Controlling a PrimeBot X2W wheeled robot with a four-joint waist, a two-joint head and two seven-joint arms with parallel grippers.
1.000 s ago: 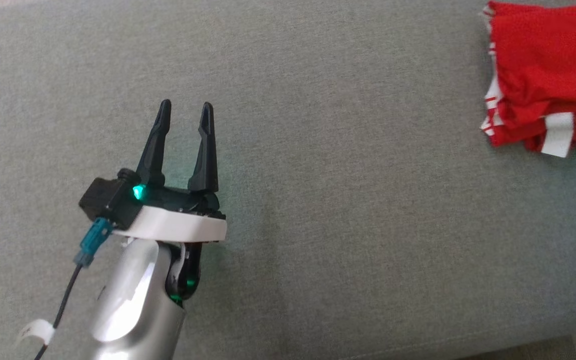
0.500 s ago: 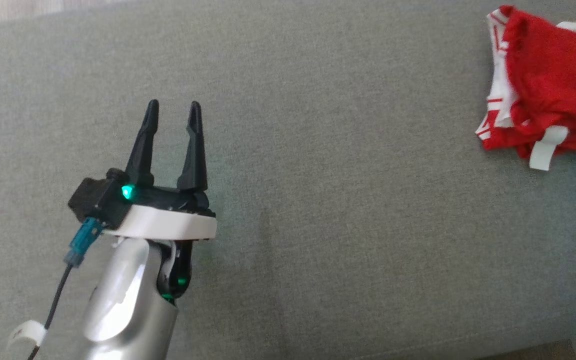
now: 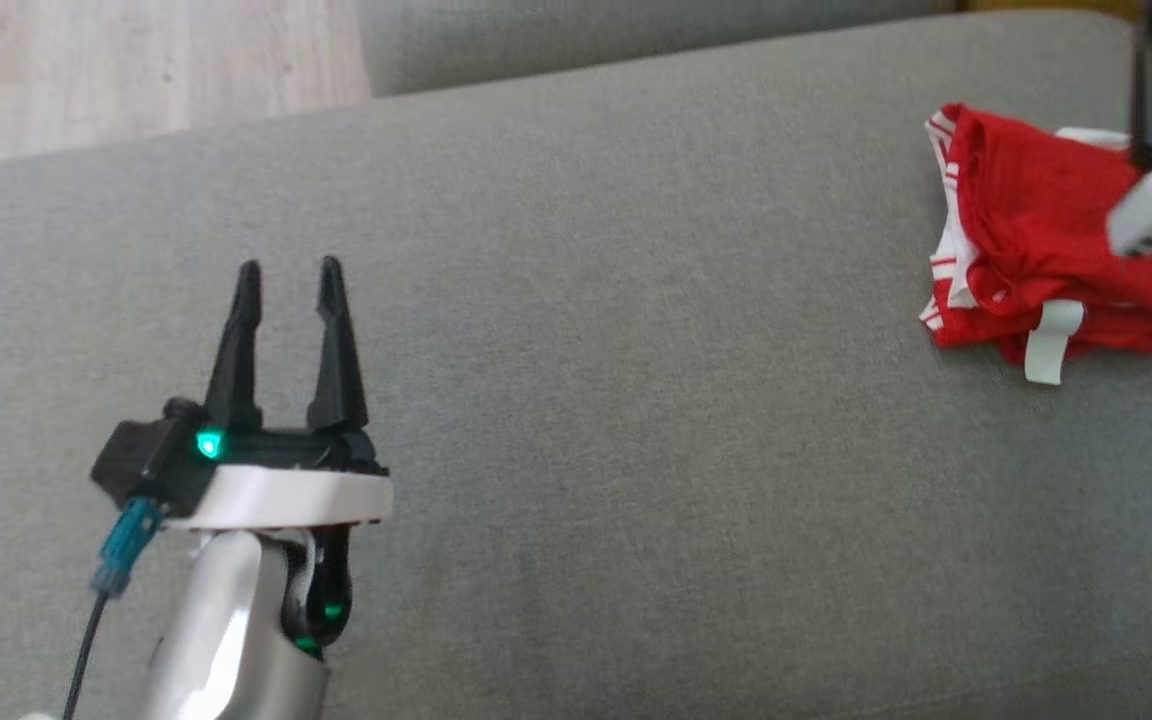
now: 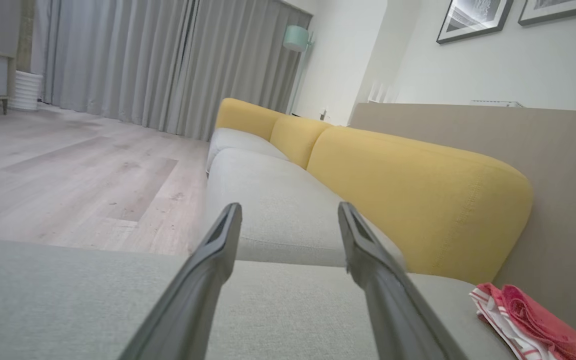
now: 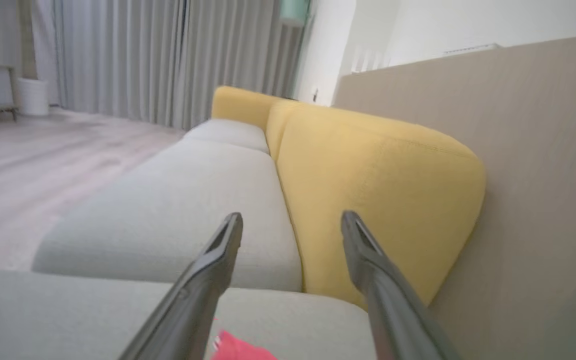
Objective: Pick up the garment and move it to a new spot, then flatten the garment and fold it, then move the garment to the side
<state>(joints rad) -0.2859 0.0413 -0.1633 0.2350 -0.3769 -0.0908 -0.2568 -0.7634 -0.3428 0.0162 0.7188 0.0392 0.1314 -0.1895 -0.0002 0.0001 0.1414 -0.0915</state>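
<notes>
Red cloth with white trim, the garment (image 3: 1026, 260) lies bunched in a rough fold on the grey sofa seat (image 3: 636, 350), far to the robot's right and close to the seat's back edge. A white strip hangs loose from its near edge. In the left wrist view it sits at the foot of the yellow back cushion (image 4: 408, 200), beside the beige panel behind the sofa.

The left end effector (image 3: 289, 268) hovers over bare seat at the lower left of the head view, well apart from the garment. Its two dark fingers point up that view, spread wide, with nothing between them. A green light glows at its base.

The right end effector (image 5: 292, 216) is also wide open and grips nothing; in its own wrist view a scrap of red shows low between the fingers, below their tips. In the head view one dark finger (image 3: 1151, 90) and the white wrist flange stand at the right edge, over the garment's right part; whether they touch the cloth I cannot tell.

Wood floor (image 3: 136, 70) shows beyond the seat's far left corner.
</notes>
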